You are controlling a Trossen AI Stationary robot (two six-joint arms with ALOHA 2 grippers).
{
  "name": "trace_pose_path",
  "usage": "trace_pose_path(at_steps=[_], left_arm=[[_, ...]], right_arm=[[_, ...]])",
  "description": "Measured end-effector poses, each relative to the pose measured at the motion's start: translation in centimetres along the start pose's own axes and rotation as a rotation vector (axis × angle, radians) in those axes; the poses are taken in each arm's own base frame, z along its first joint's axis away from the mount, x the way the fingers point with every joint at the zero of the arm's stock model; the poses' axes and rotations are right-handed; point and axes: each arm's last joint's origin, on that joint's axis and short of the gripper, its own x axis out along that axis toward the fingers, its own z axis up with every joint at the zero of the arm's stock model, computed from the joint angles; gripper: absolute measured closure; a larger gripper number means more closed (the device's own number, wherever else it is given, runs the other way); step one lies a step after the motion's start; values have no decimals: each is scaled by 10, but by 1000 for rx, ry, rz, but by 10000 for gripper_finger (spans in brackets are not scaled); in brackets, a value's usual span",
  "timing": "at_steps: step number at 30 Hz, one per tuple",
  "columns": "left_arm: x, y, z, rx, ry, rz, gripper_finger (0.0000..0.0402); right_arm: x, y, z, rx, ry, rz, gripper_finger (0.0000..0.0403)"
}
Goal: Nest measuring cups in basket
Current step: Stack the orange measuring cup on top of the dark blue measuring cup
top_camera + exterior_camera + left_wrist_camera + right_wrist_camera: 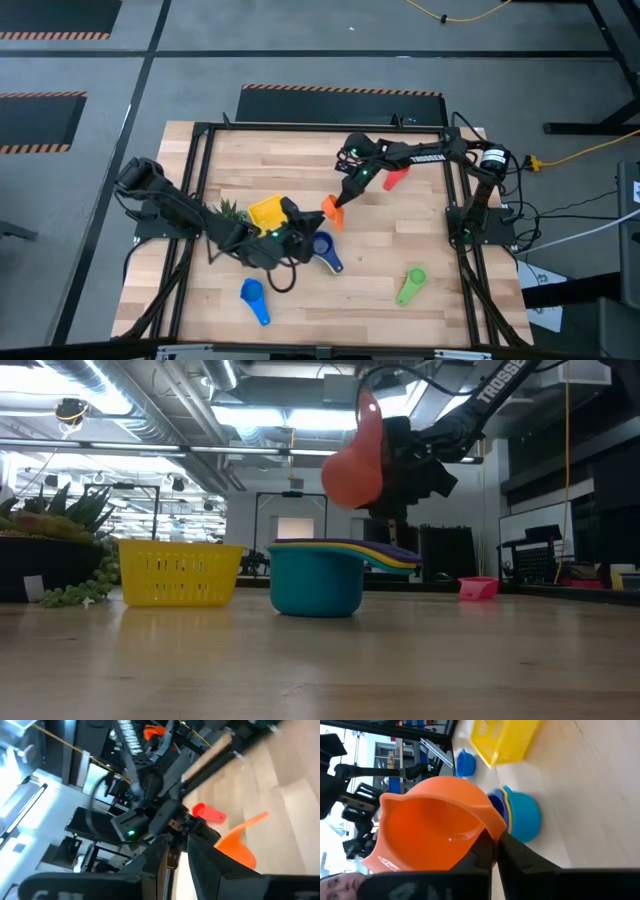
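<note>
We see the right hand (340, 204) above the middle of the desk (420, 230), its fingers clamped on the orange cup (333, 212), which it holds by the rim. In the low view that orange cup (357, 460) hangs in the air, tilted, clear of the desk and above the stack below it. The right wrist view shows the orange bowl (432, 822) filling the near space, with its rim pinched between the 2 dark fingers (520, 857).

On the desk sits a nested stack (320, 580): a teal cup at the bottom with yellow and dark blue rims showing inside it. From above, this stack (322, 246) lies just right of the left hand (290, 235). The left hand is partly open, and nothing appears held in it.

The yellow basket (266, 212) stands on the desk left of centre, just beside the left arm and next to the small green plant (230, 210). In the low view the basket (180, 573) sits to the left of the stack, apart from it, and we cannot see whether any cup is inside.

3 more cups lie loose: a red cup (396, 178) at the far side, a green cup (410, 284) near the right, and a light blue cup (254, 298) near the left.
</note>
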Motion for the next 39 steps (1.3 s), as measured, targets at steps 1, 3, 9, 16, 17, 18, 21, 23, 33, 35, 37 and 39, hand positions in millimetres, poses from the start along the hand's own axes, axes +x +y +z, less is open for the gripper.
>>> trace_pose_path(at_steps=[1, 3, 9, 16, 17, 18, 21, 23, 33, 35, 37, 39], left_arm=[[-4, 6, 1, -11, -1, 10, 332], [-15, 21, 1, -32, -7, 18, 335], [-48, 73, -20, -207, -11, -77, 352], [-75, 103, -69, -518, 93, -327, 372], [-77, 103, -75, -536, 98, -329, 375], [-78, 101, -81, -545, 104, -329, 377], [-80, 91, -101, -565, 115, -312, 383], [-80, 82, -113, -575, 116, -288, 387], [-75, 39, -144, -652, 66, -290, 400], [-74, 34, -147, -662, 56, -312, 399], [-74, 33, -146, -678, 42, -336, 397], [-74, 32, -146, -689, 33, -353, 397]], right_arm=[[-1, 4, 3, -20, -7, 4, 388], [-2, 12, 11, -71, -22, 14, 388], [-10, 55, 41, -238, -71, 49, 390], [-20, 114, 65, -454, -126, -24, 390], [-20, 121, 65, -485, -131, -66, 390], [-20, 128, 65, -512, -132, -113, 390], [-18, 148, 58, -611, -100, -304, 390], [-13, 159, 50, -690, -54, -442, 390], [30, 188, 16, -945, 127, -568, 389], [41, 188, 11, -957, 156, -556, 389], [52, 187, 7, -959, 187, -546, 389], [62, 186, 3, -965, 213, -539, 389]])
